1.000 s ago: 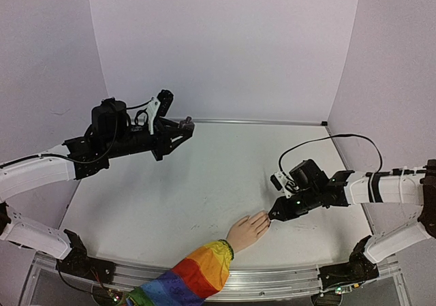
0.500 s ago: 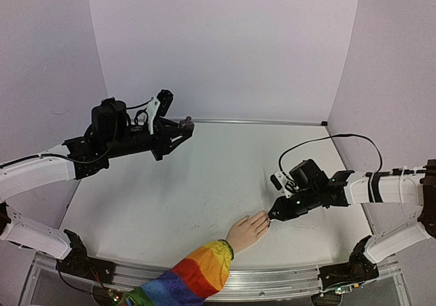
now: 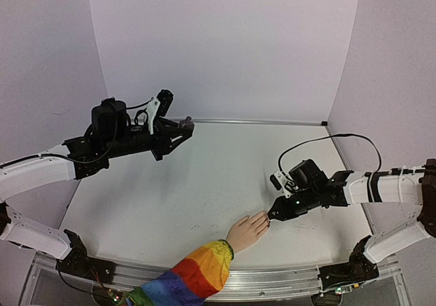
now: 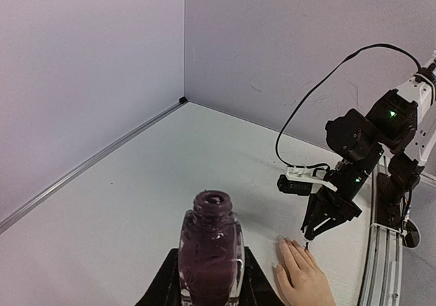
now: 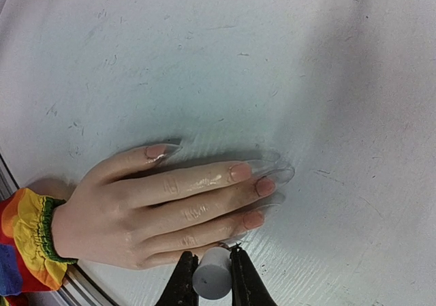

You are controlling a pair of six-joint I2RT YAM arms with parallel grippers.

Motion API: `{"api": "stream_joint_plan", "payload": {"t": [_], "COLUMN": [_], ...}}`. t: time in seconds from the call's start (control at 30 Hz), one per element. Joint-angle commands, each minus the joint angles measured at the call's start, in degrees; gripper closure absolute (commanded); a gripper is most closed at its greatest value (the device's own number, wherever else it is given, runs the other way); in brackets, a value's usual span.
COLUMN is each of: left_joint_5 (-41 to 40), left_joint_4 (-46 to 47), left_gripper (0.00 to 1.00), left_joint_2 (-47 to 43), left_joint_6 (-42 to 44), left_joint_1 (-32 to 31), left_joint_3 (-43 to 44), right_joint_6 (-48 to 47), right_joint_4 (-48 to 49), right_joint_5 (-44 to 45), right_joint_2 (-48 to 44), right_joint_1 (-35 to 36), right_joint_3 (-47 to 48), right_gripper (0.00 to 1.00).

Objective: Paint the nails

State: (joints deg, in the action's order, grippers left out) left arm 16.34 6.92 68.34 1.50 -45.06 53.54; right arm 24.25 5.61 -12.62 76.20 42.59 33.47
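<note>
Top: one peach mannequin hand [image 3: 248,230], rainbow sleeve [image 3: 197,272], on table's [image 3: 204,183] near edge; right gripper [image 3: 274,215] at its fingertips.
Left wrist: left gripper [image 4: 210,282] clamps one open glass bottle [image 4: 211,251], dark polish.
Right wrist: four glossy nails [image 5: 266,185] counted; right gripper pinches white cylinder [image 5: 211,282].

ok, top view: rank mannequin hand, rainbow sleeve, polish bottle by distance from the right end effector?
1. mannequin hand, just left of the right end effector holding the brush cap.
2. rainbow sleeve, near edge, lower left.
3. polish bottle, far left, back.
</note>
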Motion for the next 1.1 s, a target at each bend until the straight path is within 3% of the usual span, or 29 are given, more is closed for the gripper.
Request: {"api": "stream_joint_plan", "payload": {"t": [0.0,1.07], "left_joint_5": [0.27,0.27], "left_joint_4": [2.18,2.16], "left_gripper": [1.00,1.00], "left_joint_2": [-0.24,-0.61], "left_joint_6": [0.17,0.35], "left_joint_1": [0.28,0.24], "left_joint_3": [1.57,1.57], "right_joint_6": [-0.04,1.35], "right_joint_4": [-0.71,-1.38], "right_joint_5": [0.19,3.44], "right_joint_2": [0.35,1.31], "right_joint_1": [0.39,0.39], "right_joint_3": [1.59,1.93], "right_gripper": [1.00,1.00]}}
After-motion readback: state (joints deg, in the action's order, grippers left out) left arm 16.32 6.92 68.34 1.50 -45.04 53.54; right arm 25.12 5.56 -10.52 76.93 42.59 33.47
